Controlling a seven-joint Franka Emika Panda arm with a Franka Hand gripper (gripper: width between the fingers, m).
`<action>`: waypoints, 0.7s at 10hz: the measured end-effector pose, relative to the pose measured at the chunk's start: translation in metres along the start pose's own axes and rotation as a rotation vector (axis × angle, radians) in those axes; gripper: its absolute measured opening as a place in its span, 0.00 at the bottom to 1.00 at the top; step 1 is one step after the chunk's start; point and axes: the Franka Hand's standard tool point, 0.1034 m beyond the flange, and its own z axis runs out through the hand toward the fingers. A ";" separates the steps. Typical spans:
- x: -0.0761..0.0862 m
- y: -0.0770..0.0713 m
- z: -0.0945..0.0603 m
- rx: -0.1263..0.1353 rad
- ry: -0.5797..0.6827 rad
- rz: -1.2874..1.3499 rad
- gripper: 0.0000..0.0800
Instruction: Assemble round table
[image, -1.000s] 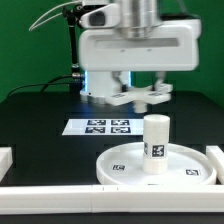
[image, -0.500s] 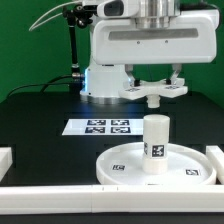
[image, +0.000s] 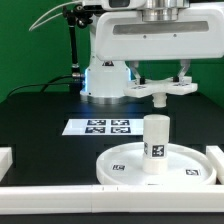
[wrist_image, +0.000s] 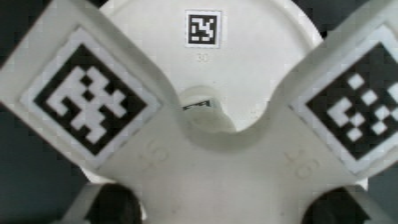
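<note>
- My gripper (image: 160, 78) is closed on the white plastic cross-shaped foot (image: 160, 90), with one finger on each side of it. It holds the foot in the air, clear of the black table (image: 35, 120).
- The foot sits roughly level, its arms spread to the exterior view's left and right.
- In the wrist view the foot (wrist_image: 196, 115) fills the frame. Two of its arms carry black-and-white square tags.
- The thick white tagged cylinder leg (image: 155, 143) stands upright on the large white rimmed round disc (image: 118, 165), near the disc's middle.
- The foot hangs above the leg and apart from it. I cannot tell whether it is lined up in depth.
- The disc lies flat on the table, close to the long white border rails (image: 50, 198).
- The marker board (image: 100, 127) lies flat behind the disc.
</note>
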 end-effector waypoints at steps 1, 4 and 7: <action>0.002 0.001 -0.001 -0.001 -0.003 -0.014 0.55; 0.028 0.002 -0.001 -0.013 0.015 -0.047 0.55; 0.025 0.005 0.011 -0.022 0.011 -0.045 0.55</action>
